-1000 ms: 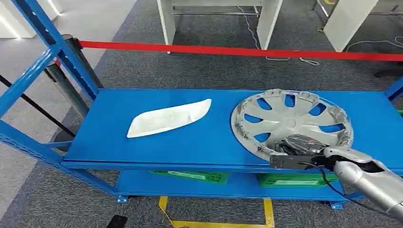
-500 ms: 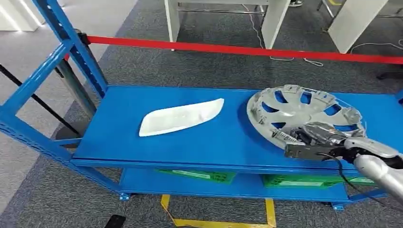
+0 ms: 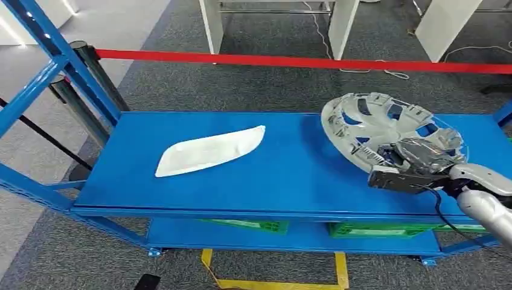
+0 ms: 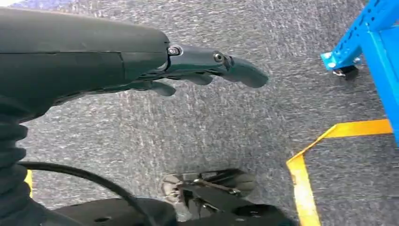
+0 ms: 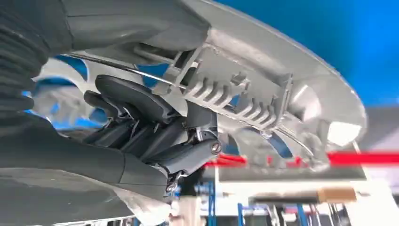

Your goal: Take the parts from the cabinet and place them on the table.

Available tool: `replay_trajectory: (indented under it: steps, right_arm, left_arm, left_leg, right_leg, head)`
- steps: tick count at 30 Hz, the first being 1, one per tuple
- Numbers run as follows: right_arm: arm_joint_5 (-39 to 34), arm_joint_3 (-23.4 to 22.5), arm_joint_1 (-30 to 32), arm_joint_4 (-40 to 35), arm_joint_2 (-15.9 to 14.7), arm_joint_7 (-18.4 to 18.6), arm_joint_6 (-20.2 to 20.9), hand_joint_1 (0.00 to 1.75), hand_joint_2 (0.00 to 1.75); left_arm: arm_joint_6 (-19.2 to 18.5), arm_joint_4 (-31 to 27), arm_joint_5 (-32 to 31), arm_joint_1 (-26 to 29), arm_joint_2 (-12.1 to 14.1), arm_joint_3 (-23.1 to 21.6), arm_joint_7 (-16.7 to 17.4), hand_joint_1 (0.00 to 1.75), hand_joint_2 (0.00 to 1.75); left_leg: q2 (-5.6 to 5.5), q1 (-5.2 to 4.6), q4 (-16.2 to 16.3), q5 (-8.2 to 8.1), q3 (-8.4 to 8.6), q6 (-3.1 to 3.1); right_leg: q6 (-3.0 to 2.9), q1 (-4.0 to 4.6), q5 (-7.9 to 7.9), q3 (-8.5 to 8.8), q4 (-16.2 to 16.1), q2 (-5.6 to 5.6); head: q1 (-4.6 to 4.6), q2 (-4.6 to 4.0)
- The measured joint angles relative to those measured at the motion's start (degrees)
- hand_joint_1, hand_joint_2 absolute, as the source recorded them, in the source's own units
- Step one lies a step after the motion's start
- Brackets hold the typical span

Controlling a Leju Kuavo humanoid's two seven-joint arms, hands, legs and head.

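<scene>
- Hubcap [image 3: 386, 124] tilted up off the blue shelf [image 3: 241, 175], gripped at its near rim by the right robot hand [image 3: 416, 163].
- White part [image 3: 208, 151] lies flat, well apart.
- Left robot hand [image 4: 188, 70] hangs over the carpet — fingers loosely apart, holding nothing.

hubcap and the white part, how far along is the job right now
Nothing looks delivered yet. In hand: the right hand grips the silver hubcap by its near rim, tilted up off the blue shelf. Left: carrying it to the table, then fetching the white part, which lies untouched on the shelf. The left hand hangs empty over the carpet.
</scene>
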Motion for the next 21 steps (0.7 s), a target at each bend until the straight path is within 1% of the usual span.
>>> replay_trajectory:
  steps: [1, 2, 3, 5, 6, 7, 8, 10, 11, 12, 13, 14, 15, 16, 17, 18, 19, 20, 21]
  right_arm:
    - [0.6, -0.9, 0.3, -0.3, 0.5, -0.5, -1.3, 1.75, 1.75]
    - [1.0, -1.8, 0.6, -0.8, 0.9, -0.8, -2.5, 1.75, 1.75]
    - [1.5, -2.5, 1.1, -1.2, 1.2, -1.0, -3.3, 1.75, 1.75]
    - [3.0, -3.8, 2.0, -2.3, 1.8, -1.3, -4.6, 1.75, 1.75]
    - [3.6, -4.7, 2.4, -3.0, 2.1, -1.3, -5.2, 1.75, 1.75]
    - [4.0, -5.5, 2.6, -3.4, 2.4, -1.4, -5.6, 1.75, 1.75]
    - [4.3, -6.0, 2.6, -3.6, 2.8, -1.4, -5.8, 1.75, 1.75]
    - [4.5, -6.7, 3.2, -4.0, 3.2, -1.4, -6.1, 1.75, 1.75]
    - [4.5, -6.9, 3.6, -4.1, 3.5, -1.4, -6.1, 1.75, 1.75]
    - [4.5, -7.0, 3.8, -4.1, 3.6, -1.4, -6.1, 1.75, 1.75]
    - [4.6, -7.3, 3.9, -4.3, 3.8, -1.4, -6.1, 1.75, 1.75]
    - [4.6, -7.5, 3.9, -4.4, 3.9, -1.4, -6.1, 1.75, 1.75]
    - [4.6, -7.7, 3.9, -4.6, 4.0, -1.4, -6.1, 1.75, 1.75]
    - [4.6, -7.8, 4.0, -4.7, 4.1, -1.4, -6.1, 1.75, 1.75]
    - [4.7, -7.8, 3.8, -4.7, 4.3, -1.4, -6.1, 1.75, 1.75]
    - [4.7, -8.0, 4.0, -4.9, 4.6, -1.4, -6.2, 1.75, 1.75]
    - [4.8, -8.1, 4.1, -4.9, 4.6, -1.5, -6.2, 1.75, 1.75]
    - [4.8, -8.2, 4.1, -5.0, 4.7, -1.5, -6.2, 1.75, 1.75]
    - [4.9, -8.4, 4.1, -5.1, 4.7, -1.5, -6.2, 1.75, 1.75]
  left_arm:
    - [-0.1, 0.0, 0.0, 0.0, 0.0, 0.0, 0.0, 0.00, 1.75]
    - [-0.1, 0.0, 0.0, 0.0, 0.0, 0.0, 0.0, 0.00, 1.75]
    - [-0.2, 0.0, 0.0, 0.0, 0.0, 0.0, 0.0, 0.00, 1.75]
    - [-0.3, 0.0, 0.0, -0.1, 0.0, 0.0, 0.0, 0.00, 1.75]
    - [-0.3, 0.0, 0.0, 0.0, -0.1, 0.0, 0.0, 0.00, 1.75]
    - [-0.4, 0.0, 0.0, 0.0, -0.1, 0.0, 0.0, 0.00, 1.75]
    - [-0.4, 0.0, -0.1, -0.1, -0.1, 0.0, 0.0, 0.00, 1.75]
    - [-0.5, 0.0, -0.1, -0.2, -0.2, 0.0, 0.0, 0.00, 1.75]
    - [-0.5, 0.0, -0.1, -0.2, -0.2, 0.0, 0.0, 0.00, 1.75]
    - [-0.5, 0.0, -0.1, -0.1, -0.2, 0.0, 0.0, 0.00, 1.75]
    - [-0.5, 0.0, 0.0, -0.1, -0.3, 0.0, 0.0, 0.00, 1.75]
    - [-0.5, 0.0, -0.1, -0.2, -0.3, 0.0, 0.0, 0.00, 1.75]
    - [-0.5, 0.0, 0.0, -0.2, -0.4, 0.1, 0.0, 0.00, 1.75]
    - [-0.5, 0.0, 0.0, -0.2, -0.3, 0.1, 0.0, 0.00, 1.75]
    - [-0.5, 0.0, -0.1, -0.2, -0.2, 0.0, 0.0, 0.00, 1.75]
    - [-0.5, 0.0, -0.1, -0.2, -0.3, 0.0, 0.0, 0.00, 1.75]
    - [-0.5, 0.0, -0.1, -0.1, -0.3, 0.0, 0.0, 0.00, 1.75]
    - [-0.5, 0.0, -0.1, -0.1, -0.3, 0.0, 0.0, 0.00, 1.75]
    - [-0.5, 0.0, -0.1, -0.1, -0.3, 0.0, 0.0, 0.00, 1.75]
  left_leg:
    - [0.03, -0.20, -1.5, -0.39, 0.95, 0.45]
    - [0.04, -0.26, -2.8, -0.20, 1.17, 0.43]
    - [0.04, -0.35, -3.3, -0.70, 1.20, 0.55]
    - [-0.09, -0.24, -3.9, -0.75, 1.21, 0.79]
    - [-0.09, 0.23, -4.8, -0.38, 1.79, 0.97]
    - [-0.05, 0.23, -5.0, -0.30, 1.96, 1.16]
    - [-0.06, 0.23, -4.9, -0.30, 1.96, 1.23]
    - [-0.05, 0.21, -4.9, -0.38, 1.97, 1.32]
    - [-0.05, 0.23, -4.8, -0.41, 1.98, 1.32]
    - [-0.05, 0.28, -4.8, -0.45, 2.07, 1.29]
    - [-0.07, 0.33, -4.8, -0.59, 2.17, 1.17]
    - [-0.12, 0.46, -4.6, -0.77, 2.29, 0.93]
    - [-0.20, 0.61, -4.3, -1.03, 2.43, 0.58]
    - [-0.26, 0.53, -4.1, -1.30, 2.38, 0.15]
    - [-0.29, 0.20, -3.4, -1.45, 1.87, -0.15]
    - [-0.32, 0.20, -3.7, -1.26, 1.77, -0.40]
    - [-0.33, 0.22, -3.7, -1.22, 1.81, -0.46]
    - [-0.32, 0.26, -3.7, -1.20, 1.86, -0.56]
    - [-0.31, 0.33, -3.4, -1.65, 1.77, -0.92]
  right_leg:
    - [0.09, 0.17, -0.08, -0.04, 0.0, -0.02]
    - [0.29, 0.21, -0.06, -0.28, 0.1, 0.09]
    - [0.56, 0.13, 0.10, -0.57, 0.1, 0.02]
    - [1.20, 0.15, 0.23, -0.58, -0.1, -0.14]
    - [1.47, 0.03, -0.36, -1.09, 0.1, -0.20]
    - [1.64, -0.05, -1.36, -1.74, 1.5, -0.09]
    - [1.81, -0.09, -3.18, -3.45, 5.2, -0.02]
    - [2.19, -0.26, -6.52, -7.91, 14.1, -0.03]
    - [2.39, -0.34, -7.02, -9.61, 17.0, -0.05]
    - [2.55, -0.52, -5.97, -9.67, 16.7, -0.05]
    - [2.68, -0.75, -3.93, -8.47, 14.0, -0.06]
    - [2.83, -0.99, -1.17, -6.07, 9.2, -0.11]
    - [3.07, -1.23, 1.18, -3.37, 4.0, -0.20]
    - [3.32, -1.22, 0.37, -2.04, 1.6, -0.20]
    - [2.79, -0.91, 0.20, -1.08, 0.2, 0.10]
    - [2.20, -0.89, 0.15, -1.33, 0.8, 0.12]
    - [2.00, -0.81, 0.14, -1.40, 0.9, 0.20]
    - [1.63, -0.74, 0.14, -1.45, 0.9, 0.20]
    - [1.16, -1.00, 0.24, -1.28, 0.7, 0.11]
  head:
    - [0.13, 0.00]
    - [0.02, 0.00]
    - [-0.05, 0.00]
    - [0.02, 0.00]
    - [0.00, 0.00]
    - [0.16, 0.00]
    - [0.13, 0.00]
    - [0.04, 0.00]
    - [0.18, 0.00]
    - [0.09, 0.00]
    - [0.15, 0.00]
    - [0.09, 0.00]
    - [0.13, 0.00]
    - [0.11, 0.00]
    - [0.42, 0.00]
    - [0.24, 0.00]
    - [0.15, 0.02]
    - [0.15, 0.00]
    - [0.17, 0.00]
